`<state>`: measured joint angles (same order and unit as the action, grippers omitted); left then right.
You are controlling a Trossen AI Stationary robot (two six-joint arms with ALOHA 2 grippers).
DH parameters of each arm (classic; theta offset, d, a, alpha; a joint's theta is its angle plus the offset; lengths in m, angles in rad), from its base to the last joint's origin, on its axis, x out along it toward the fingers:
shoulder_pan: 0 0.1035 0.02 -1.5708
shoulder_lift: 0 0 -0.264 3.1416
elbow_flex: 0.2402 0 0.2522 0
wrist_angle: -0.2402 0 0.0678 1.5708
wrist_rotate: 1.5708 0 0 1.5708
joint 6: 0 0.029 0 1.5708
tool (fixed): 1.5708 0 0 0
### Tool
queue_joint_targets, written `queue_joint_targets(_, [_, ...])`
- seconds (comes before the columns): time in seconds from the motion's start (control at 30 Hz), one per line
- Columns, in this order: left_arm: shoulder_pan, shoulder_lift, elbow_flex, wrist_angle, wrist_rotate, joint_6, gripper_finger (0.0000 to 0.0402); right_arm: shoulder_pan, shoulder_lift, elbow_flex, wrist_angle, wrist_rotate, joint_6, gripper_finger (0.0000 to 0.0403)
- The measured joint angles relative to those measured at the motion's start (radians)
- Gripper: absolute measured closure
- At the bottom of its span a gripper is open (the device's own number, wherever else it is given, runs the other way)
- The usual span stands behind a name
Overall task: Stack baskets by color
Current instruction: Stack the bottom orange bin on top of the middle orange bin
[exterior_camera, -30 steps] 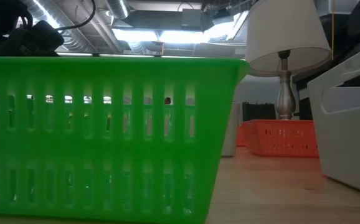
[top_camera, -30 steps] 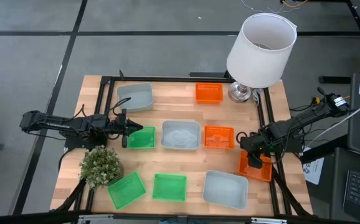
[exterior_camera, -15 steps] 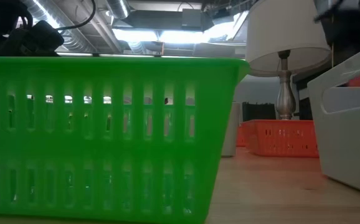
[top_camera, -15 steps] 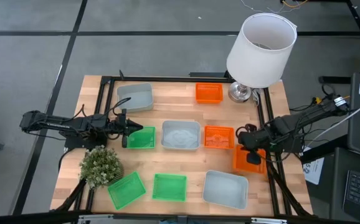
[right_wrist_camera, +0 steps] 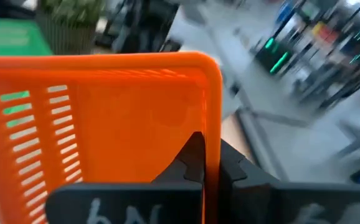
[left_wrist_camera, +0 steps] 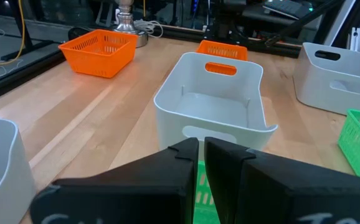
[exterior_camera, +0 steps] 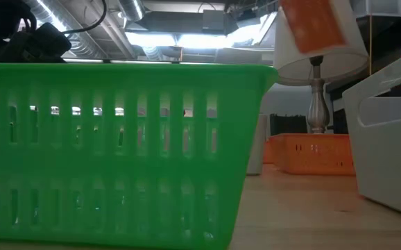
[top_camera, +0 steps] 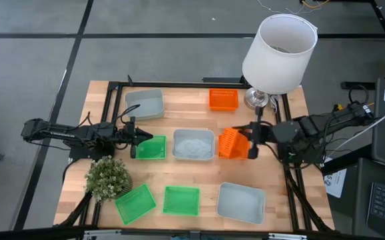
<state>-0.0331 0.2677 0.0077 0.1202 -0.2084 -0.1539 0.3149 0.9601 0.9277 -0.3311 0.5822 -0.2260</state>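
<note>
My right gripper [top_camera: 249, 142] is shut on an orange basket [top_camera: 228, 143] and holds it in the air over the table's middle right; the low view shows that basket high up [exterior_camera: 313, 24]. A second orange basket [left_wrist_camera: 222, 50] stands on the table beneath it, and a third [top_camera: 223, 99] stands at the far edge. My left gripper [top_camera: 138, 138] waits shut at the table's left, over the left rim of a green basket [top_camera: 152, 149]. Two more green baskets [top_camera: 135, 203] [top_camera: 180, 200] and three grey baskets [top_camera: 144, 104] [top_camera: 193, 145] [top_camera: 241, 202] stand about the table. My right gripper pinches one wall of the orange basket at its edge [right_wrist_camera: 212, 118] between its two fingers. The fingers come nearly level from the table's right side. The basket is lifted clear of the table and tipped onto its side, its slotted wall showing from above.
A white lamp [top_camera: 278, 53] stands at the far right corner, close behind my right arm. A small bushy plant [top_camera: 107, 177] stands at the near left. A dark frame rail [top_camera: 280, 120] runs along the table's right edge.
My right gripper has risen from the table's right edge and gone toward the middle, turning from pointing down to nearly level and rolling. The orange basket it holds has been lifted off the table, has tipped onto its side and now hangs over the middle orange basket.
</note>
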Motion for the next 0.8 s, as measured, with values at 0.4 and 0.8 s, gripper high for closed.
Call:
queue_joint_targets(0.4, [0.000, 0.000, 0.000, 0.000, 0.000, 0.000, 0.0380, -0.360, 0.270, 0.286, -0.468, -0.484, 0.091, 0.0403])
queue_joint_targets(0.8, [0.000, 0.000, 0.000, 0.000, 0.000, 0.000, 0.0380, -0.491, 0.496, 0.278, -0.616, -0.690, 0.095, 0.0403])
